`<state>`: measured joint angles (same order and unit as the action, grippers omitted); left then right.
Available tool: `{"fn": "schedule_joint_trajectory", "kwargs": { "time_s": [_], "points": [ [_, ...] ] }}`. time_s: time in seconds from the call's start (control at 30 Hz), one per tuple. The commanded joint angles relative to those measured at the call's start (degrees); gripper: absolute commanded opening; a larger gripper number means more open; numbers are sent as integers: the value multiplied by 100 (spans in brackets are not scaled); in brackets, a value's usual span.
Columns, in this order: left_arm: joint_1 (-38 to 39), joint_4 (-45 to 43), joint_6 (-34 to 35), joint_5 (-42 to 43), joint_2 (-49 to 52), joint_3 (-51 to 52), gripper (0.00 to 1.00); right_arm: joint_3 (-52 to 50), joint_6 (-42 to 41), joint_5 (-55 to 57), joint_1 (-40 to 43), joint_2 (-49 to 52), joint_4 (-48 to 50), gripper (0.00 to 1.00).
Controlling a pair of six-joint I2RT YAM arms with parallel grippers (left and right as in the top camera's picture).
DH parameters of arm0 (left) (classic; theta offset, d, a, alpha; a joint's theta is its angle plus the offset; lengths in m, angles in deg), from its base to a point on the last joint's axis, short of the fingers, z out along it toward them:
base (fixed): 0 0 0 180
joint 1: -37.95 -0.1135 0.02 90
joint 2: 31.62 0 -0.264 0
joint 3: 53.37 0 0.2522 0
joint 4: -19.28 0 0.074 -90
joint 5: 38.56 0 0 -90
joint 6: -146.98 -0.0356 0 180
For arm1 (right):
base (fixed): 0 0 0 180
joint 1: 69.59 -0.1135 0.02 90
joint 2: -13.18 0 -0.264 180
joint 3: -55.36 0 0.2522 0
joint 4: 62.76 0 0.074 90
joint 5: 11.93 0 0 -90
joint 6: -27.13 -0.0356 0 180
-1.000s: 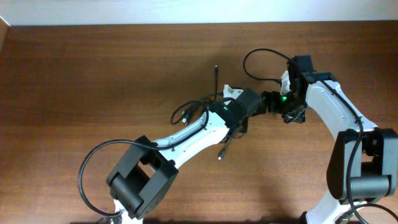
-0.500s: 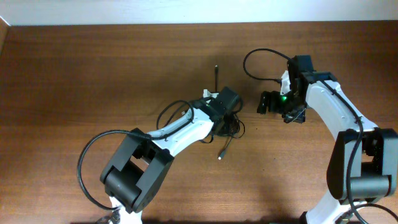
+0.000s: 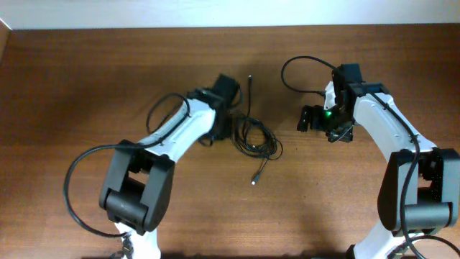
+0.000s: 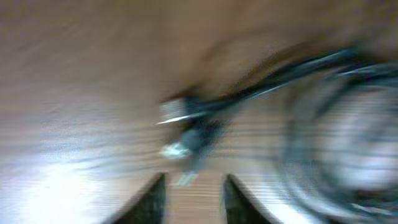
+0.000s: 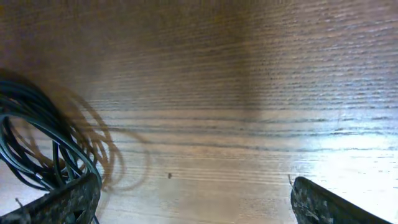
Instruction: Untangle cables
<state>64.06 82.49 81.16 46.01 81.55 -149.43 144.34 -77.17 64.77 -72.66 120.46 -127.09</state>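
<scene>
The cables (image 3: 257,141) lie as a small bundle of thin black loops on the wooden table. One strand runs up to its end (image 3: 250,79), and a loose plug (image 3: 256,178) lies below. My left gripper (image 3: 218,133) is just left of the bundle. The blurred left wrist view shows my left gripper (image 4: 193,200) open with only bare wood between its fingers, small plugs (image 4: 180,118) ahead and the loops (image 4: 348,137) to the right. My right gripper (image 3: 309,119) stands wide open to the right of the bundle. Between the fingers of my right gripper (image 5: 199,205) is bare wood, with the loops (image 5: 31,137) at its left finger.
A thick black arm cable (image 3: 298,72) arcs above my right wrist, and another (image 3: 162,115) loops beside my left forearm. The table's back edge meets a white wall (image 3: 230,11).
My left gripper has let go of the cables, opened partway and swung left. The bundle now lies uncovered on the table. The right arm has stayed put.
</scene>
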Motion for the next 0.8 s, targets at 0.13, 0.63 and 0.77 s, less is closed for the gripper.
{"fn": "schedule_joint_trajectory", "kwargs": {
  "time_s": [0.13,0.63,0.77],
  "points": [
    [310,-544,999,1237,42,-310,31,94,59,50,11,-116,2,98],
    [1237,-1298,2337,-258,46,846,19,94,59,50,11,-116,2,98],
    [1241,-1311,2337,-304,153,855,19,94,59,50,11,-116,2,99]
  ]
}}
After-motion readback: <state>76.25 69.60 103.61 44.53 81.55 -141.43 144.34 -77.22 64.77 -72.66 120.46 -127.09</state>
